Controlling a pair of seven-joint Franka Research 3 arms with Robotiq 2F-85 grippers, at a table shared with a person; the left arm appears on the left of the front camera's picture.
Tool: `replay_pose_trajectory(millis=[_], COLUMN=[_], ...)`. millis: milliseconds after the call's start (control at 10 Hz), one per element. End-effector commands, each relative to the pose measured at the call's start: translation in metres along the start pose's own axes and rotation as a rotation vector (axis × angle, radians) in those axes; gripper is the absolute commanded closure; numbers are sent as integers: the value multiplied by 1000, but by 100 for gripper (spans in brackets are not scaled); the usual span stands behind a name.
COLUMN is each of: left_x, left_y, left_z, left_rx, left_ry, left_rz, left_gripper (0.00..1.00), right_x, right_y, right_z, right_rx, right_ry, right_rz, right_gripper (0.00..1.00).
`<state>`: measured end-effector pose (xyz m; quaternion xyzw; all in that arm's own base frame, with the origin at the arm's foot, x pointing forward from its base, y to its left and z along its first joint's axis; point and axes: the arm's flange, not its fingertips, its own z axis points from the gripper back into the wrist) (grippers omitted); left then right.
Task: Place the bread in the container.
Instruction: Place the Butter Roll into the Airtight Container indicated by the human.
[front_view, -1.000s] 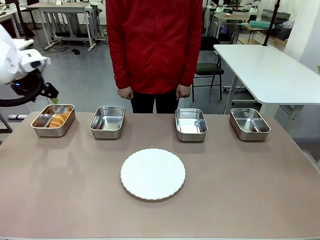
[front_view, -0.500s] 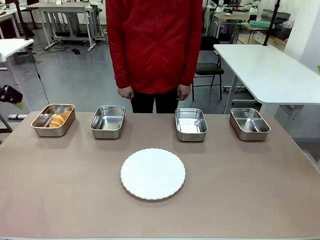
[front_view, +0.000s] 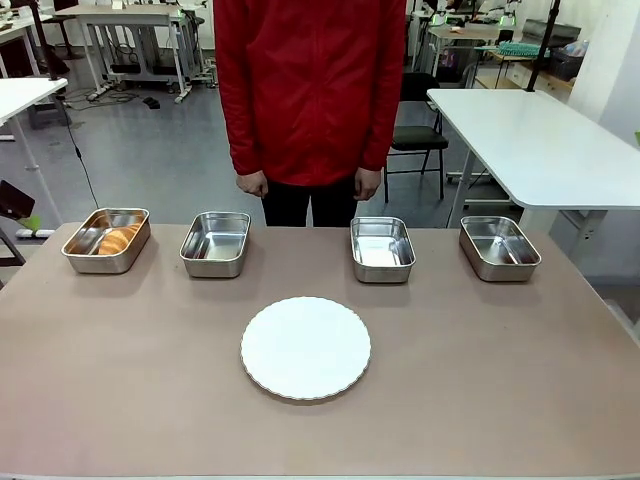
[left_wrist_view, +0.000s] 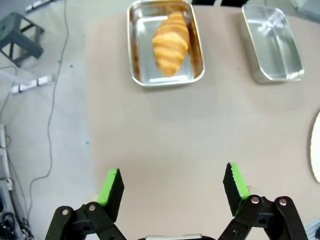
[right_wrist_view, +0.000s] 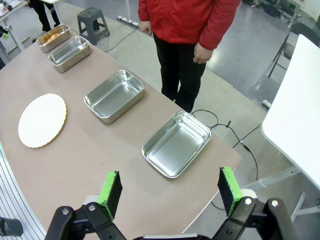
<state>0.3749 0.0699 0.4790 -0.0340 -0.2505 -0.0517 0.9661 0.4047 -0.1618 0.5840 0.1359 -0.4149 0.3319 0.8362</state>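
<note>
Hovering high above the table's (left_wrist_view: 165, 145) left edge, the left gripper (left_wrist_view: 173, 189) hangs with its green pads spread wide and nothing between them. Down below, the bread (left_wrist_view: 170, 42) lies flat inside the container (left_wrist_view: 136, 55), the leftmost steel tray, tips pointing along the tray's length and clear of the rim. By the look of it, the placing itself is done and what's left is getting the arm tidily out of the way. To do that well, I'd say: lift and pull straight off, jaws left wide, no sweep across the tray row, so nothing nudges the container or tips the croissant out.

The right gripper (right_wrist_view: 169, 192) is parked wide too, empty, over the table's other end short of the far-right tray (right_wrist_view: 176, 144).

Now the views. The left wrist camera gives the croissant from straight above, ridges and all, sitting roughly in the middle of its tray, with the second tray (left_wrist_view: 272, 42) just beside. The front camera catches only a golden sliver of it (front_view: 118, 240) over the tray wall (front_view: 105, 258), but shows the full line-up: four trays, the round white plate (front_view: 305, 347) nearer the robot, and the person in the red jacket (front_view: 310, 90) standing with hands down at the far edge.
</note>
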Motion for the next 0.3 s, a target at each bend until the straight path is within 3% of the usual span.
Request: replay_pose_trajectory(millis=[0,100,200], left_x=[-44,0,0], left_y=[-14,0,0], left_z=[-11,0,0], left_rx=[-2,0,0], left_ry=[53,0,0], left_rz=[-47,0,0], left_gripper=[0,0,0], right_x=[1,1,1], right_y=[0,0,0], right_z=[0,0,0], right_rx=[7,7,7], right_ry=[-17,-17,-17], right_rz=[3,3,3], right_gripper=[0,0,0])
